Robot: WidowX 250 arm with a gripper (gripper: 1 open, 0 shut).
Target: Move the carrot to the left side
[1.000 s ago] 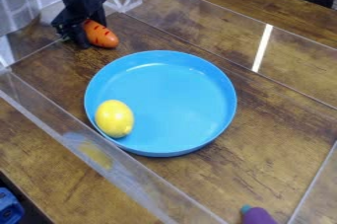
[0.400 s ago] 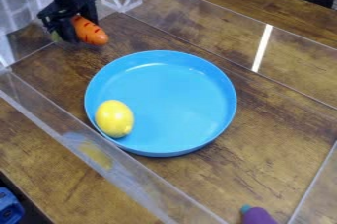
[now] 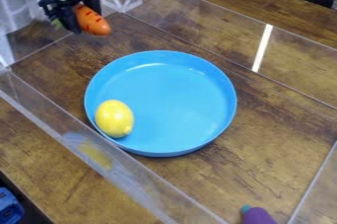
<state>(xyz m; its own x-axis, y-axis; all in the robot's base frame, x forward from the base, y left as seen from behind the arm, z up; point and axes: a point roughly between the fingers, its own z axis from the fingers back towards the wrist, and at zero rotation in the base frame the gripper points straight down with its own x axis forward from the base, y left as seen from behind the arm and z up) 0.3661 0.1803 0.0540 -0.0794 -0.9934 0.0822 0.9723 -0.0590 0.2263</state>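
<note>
The carrot (image 3: 95, 22), small and orange, hangs above the wooden table at the far left corner, tilted with its tip toward the right. My black gripper (image 3: 77, 15) comes down from the top left and is shut on the carrot's left end; its green top pokes out to the left behind the fingers. Both are well clear of the blue plate (image 3: 198, 70), which lies in the middle of the table.
A yellow lemon (image 3: 114, 118) rests on the plate's left part. A purple object (image 3: 257, 215) peeks in at the bottom edge. Clear plastic walls (image 3: 79, 139) fence the table at front and back. A white backdrop (image 3: 16, 6) stands at the far left.
The gripper has risen with the carrot in it; the carrot has come up off the table. Plate and lemon have not moved.
</note>
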